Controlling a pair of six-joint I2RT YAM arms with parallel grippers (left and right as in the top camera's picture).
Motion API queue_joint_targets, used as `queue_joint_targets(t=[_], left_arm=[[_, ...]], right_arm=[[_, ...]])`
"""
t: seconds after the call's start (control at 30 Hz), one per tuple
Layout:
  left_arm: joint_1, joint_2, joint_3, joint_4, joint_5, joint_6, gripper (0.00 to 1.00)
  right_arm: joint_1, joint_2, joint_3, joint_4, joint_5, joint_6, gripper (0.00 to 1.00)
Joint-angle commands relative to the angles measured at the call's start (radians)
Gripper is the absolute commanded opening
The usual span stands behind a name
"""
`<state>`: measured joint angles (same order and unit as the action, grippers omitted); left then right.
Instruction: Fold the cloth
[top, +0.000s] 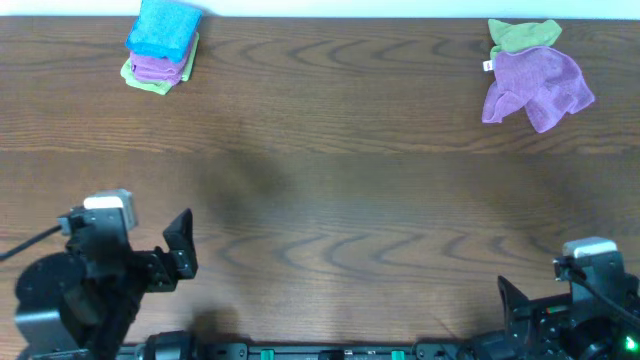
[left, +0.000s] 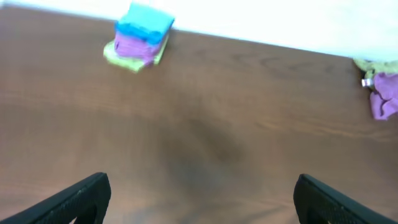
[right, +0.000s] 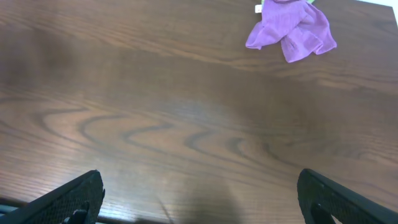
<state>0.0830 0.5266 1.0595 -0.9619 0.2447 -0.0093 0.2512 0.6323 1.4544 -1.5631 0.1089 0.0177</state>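
Purple cloth (top: 540, 85) near far table (top: 330, 180) edge

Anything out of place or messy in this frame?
Only the purple cloth, lying crumpled over a green cloth at the far right corner. The folded stack at far left looks orderly. Nothing spilled or damaged.

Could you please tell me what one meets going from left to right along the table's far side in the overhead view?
First the stack of folded cloths → then the purple cloth. The green cloth lies under the purple one, so I leave it out.
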Motion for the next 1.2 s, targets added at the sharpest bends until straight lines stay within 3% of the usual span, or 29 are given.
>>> queue_joint_targets(t=[0.0,0.2,0.43,1.17], left_arm=[[-0.032,-0.101,-0.154,0.101,-0.019,0.084,0.95],[-0.072,-0.316,-0.500,0.361,-0.008,0.013,0.95],[-0.077,-0.440,-0.721,0.500,-0.009,-0.025,0.95],[-0.077,-0.523,-0.966,0.658,-0.141,-0.084,0.95]], right_arm=[[0.005,-0.002,-0.004,-0.002,0.011,0.011,0.99],[0.005,-0.002,-0.004,-0.002,0.011,0.011,0.99],[0.005,-0.002,-0.004,-0.002,0.011,0.011,0.99],[0.005,-0.002,-0.004,-0.002,0.011,0.011,0.99]])
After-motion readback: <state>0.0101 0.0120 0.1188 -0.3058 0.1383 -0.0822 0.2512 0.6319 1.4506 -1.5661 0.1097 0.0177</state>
